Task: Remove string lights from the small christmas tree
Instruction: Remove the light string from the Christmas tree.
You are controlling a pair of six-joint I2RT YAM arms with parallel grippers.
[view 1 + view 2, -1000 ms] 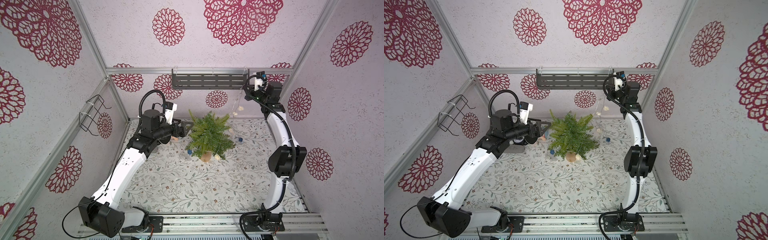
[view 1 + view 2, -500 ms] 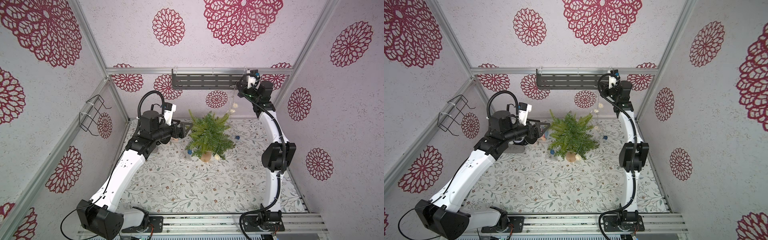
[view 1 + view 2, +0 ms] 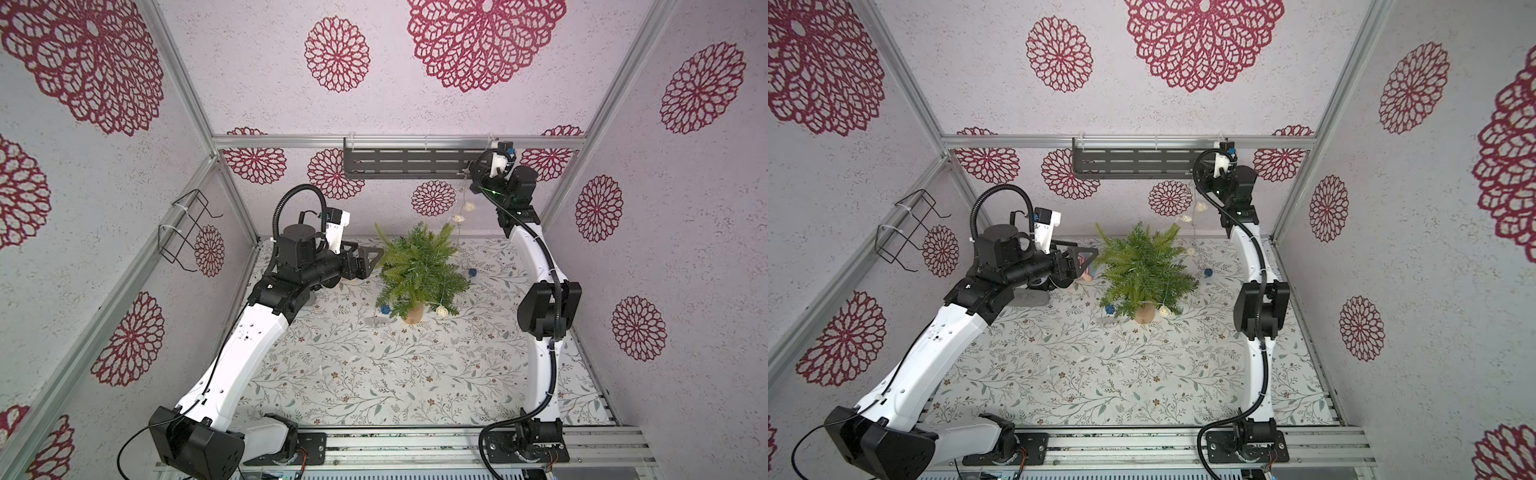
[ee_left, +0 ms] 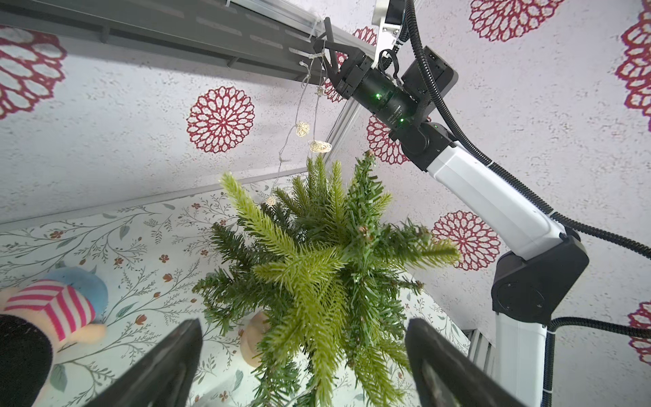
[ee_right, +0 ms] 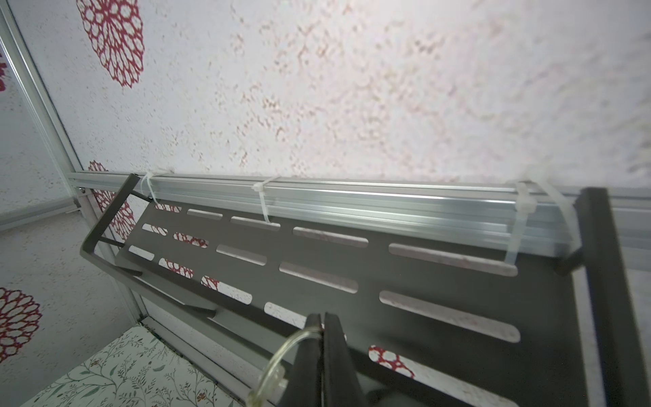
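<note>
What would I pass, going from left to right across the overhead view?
Wire wall basket → left gripper → small christmas tree → right arm's black elbow.

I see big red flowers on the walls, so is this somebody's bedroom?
Probably not; more likely a robot test booth: left arm and right arm bolted to a metal rail, aluminium frame posts holding the walls.

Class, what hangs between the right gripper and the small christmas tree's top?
The string lights: thin wire with cream balls, hanging from the right gripper above the small christmas tree; left wrist view.
</note>
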